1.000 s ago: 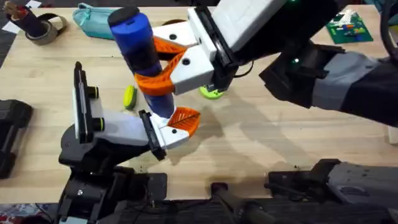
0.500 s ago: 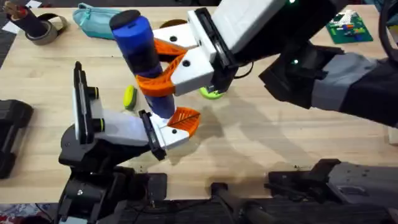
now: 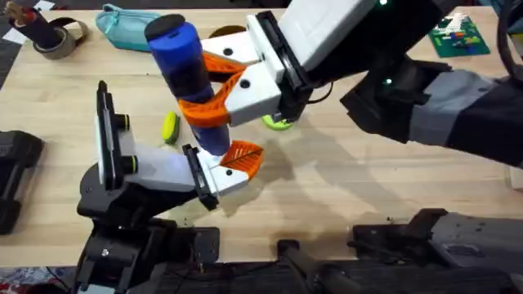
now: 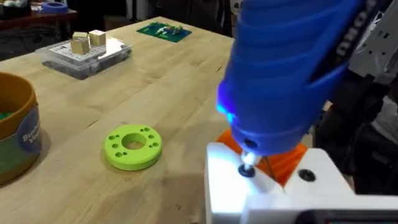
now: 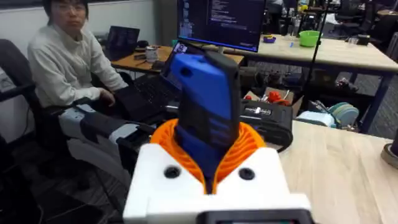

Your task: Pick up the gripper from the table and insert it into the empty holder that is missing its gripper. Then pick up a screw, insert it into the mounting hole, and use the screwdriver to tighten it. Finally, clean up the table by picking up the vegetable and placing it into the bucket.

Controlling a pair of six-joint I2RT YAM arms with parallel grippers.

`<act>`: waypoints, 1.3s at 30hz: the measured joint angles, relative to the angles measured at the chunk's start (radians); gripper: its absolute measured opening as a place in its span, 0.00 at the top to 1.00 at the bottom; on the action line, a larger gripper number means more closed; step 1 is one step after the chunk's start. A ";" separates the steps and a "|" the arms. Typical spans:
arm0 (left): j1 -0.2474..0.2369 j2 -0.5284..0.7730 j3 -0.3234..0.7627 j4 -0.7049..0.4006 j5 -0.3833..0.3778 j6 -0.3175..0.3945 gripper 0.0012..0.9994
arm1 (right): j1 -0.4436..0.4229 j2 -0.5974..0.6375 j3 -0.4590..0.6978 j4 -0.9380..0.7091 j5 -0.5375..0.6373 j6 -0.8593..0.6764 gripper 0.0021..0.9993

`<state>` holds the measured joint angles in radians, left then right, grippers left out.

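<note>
The right gripper (image 3: 214,94) squeezed the blue screwdriver (image 3: 186,77) and held it nearly upright, likely so its tip could turn the screw (image 4: 247,170) in the white holder (image 3: 219,174). The orange gripper (image 3: 243,158) sat in that holder. The left gripper was shut. The bucket (image 4: 13,138) waited on the counter (image 3: 343,188).

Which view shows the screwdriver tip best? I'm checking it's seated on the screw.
The left wrist view: the screwdriver tip meets the screw on the holder. Overhead, its body hides the tip; the right wrist view shows its handle.
</note>
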<state>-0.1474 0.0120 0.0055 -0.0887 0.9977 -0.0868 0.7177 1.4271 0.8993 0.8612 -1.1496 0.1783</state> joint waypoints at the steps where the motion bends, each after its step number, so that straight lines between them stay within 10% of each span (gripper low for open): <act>1: 0.000 0.000 0.000 0.000 0.000 0.000 0.99 | 0.000 0.000 0.000 0.003 0.000 0.000 0.97; 8: 0.000 0.000 0.000 0.000 0.000 0.000 0.99 | -0.013 0.001 0.029 0.052 -0.005 0.039 0.97; 19: 0.000 0.000 0.000 0.000 0.000 0.000 0.99 | -0.134 -0.002 0.414 -0.447 -0.070 -0.070 0.97; 31: 0.000 0.000 0.000 0.000 0.000 0.000 0.99 | -0.353 -0.001 0.438 -1.184 0.052 -0.392 0.97; 39: 0.000 0.000 0.000 0.000 0.000 0.000 0.99 | -0.388 -0.001 0.438 -1.254 0.068 -0.477 0.97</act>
<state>-0.1474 0.0120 0.0055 -0.0887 0.9977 -0.0872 0.3298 1.4261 1.3373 -0.3931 -1.0821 -0.2985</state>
